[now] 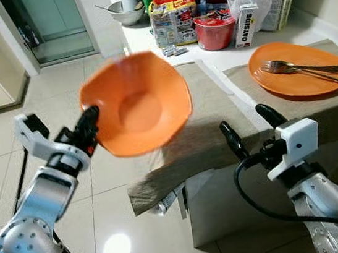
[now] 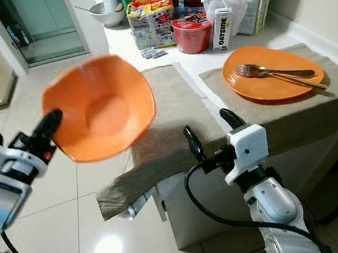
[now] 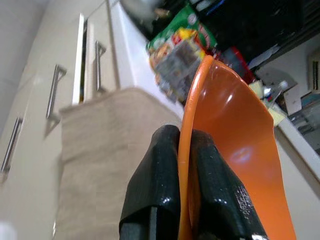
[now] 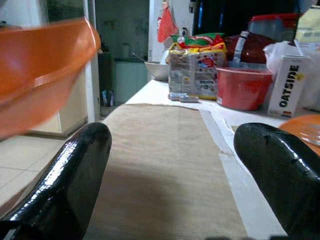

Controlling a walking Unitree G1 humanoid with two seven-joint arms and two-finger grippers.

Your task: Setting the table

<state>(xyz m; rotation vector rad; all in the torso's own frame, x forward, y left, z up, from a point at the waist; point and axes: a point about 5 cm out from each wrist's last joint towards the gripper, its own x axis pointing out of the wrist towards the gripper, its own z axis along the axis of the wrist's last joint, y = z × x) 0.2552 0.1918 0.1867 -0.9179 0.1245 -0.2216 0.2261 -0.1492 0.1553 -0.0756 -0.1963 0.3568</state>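
With the left gripper [image 1: 91,119] clamped on the rim of the wide orange plastic bowl [image 1: 136,103], bring it to the right gripper [image 1: 249,126], whose fingers stand apart.

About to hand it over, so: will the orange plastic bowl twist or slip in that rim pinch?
Probably light: the left gripper holds the orange plastic bowl by its thin rim alone. That glossy, tilted rim could pivot or slip.
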